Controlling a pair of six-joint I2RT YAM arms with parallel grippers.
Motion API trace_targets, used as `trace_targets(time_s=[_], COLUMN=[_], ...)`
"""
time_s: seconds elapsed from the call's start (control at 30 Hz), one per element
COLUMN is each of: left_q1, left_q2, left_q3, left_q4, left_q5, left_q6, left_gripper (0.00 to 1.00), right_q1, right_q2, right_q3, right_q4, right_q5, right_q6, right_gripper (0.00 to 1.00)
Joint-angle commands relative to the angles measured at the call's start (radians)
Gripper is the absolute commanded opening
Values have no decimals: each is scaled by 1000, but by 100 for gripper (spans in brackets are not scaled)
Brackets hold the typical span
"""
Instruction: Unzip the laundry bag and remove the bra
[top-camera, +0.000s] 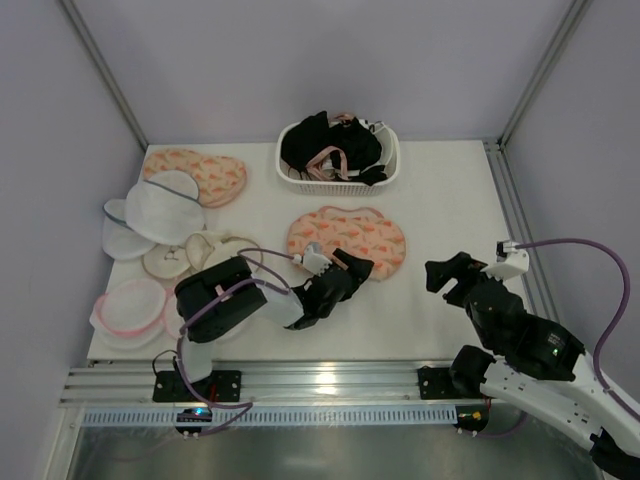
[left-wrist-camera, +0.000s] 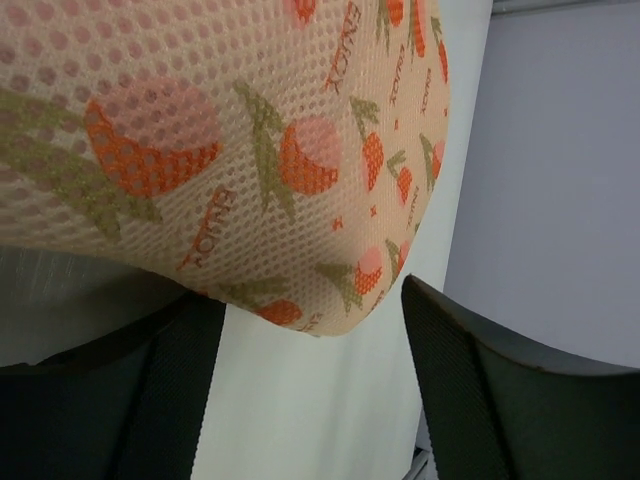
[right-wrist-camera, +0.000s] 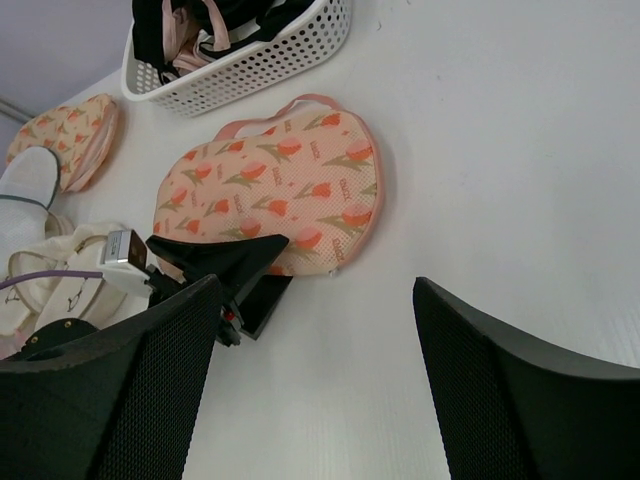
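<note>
Left fingers (left-wrist-camera: 480, 390) apart, laundry bag (left-wrist-camera: 200, 130) edge between

the laundry bag (left-wrist-camera: 250, 150) is soft mesh cloth, matt and dotted all over with tiny holes, peach with an orange print, edged in smooth pink tape. the desk (top-camera: 450, 200) is white, smooth and matt. the basket (right-wrist-camera: 270, 60) is white perforated plastic with a slight sheen. the right hand (right-wrist-camera: 315, 390) has dull black fingers (right-wrist-camera: 130, 400) faced with a fine grid texture. the rail (top-camera: 320, 385) is bare ribbed metal, catching the light. the cable (top-camera: 575, 240) is smooth purple plastic.
</note>
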Motion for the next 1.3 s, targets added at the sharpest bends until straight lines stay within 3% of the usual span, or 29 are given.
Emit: trace_targets(time_s=[0.0, 0.1, 0.13, 0.2, 0.23, 0.5, 0.63, 0.87, 1.0, 1.27], left_q1=[29, 45, 52, 59, 60, 62, 62, 62, 62, 60], left_q2=[55, 94, 102, 115, 115, -34, -180, -395, -412, -421], left_q3=[11, 14, 12, 9, 0, -80, -83, -152, -144, -164], left_q4=[75, 143, 158, 184, 203, 194, 19, -210, -264, -264], left_q5=[-18, 10, 13, 25, 25, 48, 113, 110, 148, 191], left_q6=[22, 26, 28, 33, 37, 79, 86, 76, 60, 37], left_gripper=[68, 44, 30, 15, 0, 0, 0, 0, 0, 0], right_q1=[4, 4, 4, 4, 4, 4, 7, 56, 96, 160], right_q2=[10, 18, 22, 28, 30, 60, 125, 155, 260, 409], right_q3=[-5, -18, -23, -26, -29, -57, -101, -175, -193, -189], right_q4=[0, 9, 9, 14, 15, 74, 146, 261, 339, 448], right_q5=[-22, -42, -46, -57, -59, -184, -330, -367, -410, -350], right_q6=[7, 4, 1, 0, -2, -103, -151, -166, -155, -131], right_gripper=[79, 78, 77, 77, 77, 77, 77, 77, 77, 77])
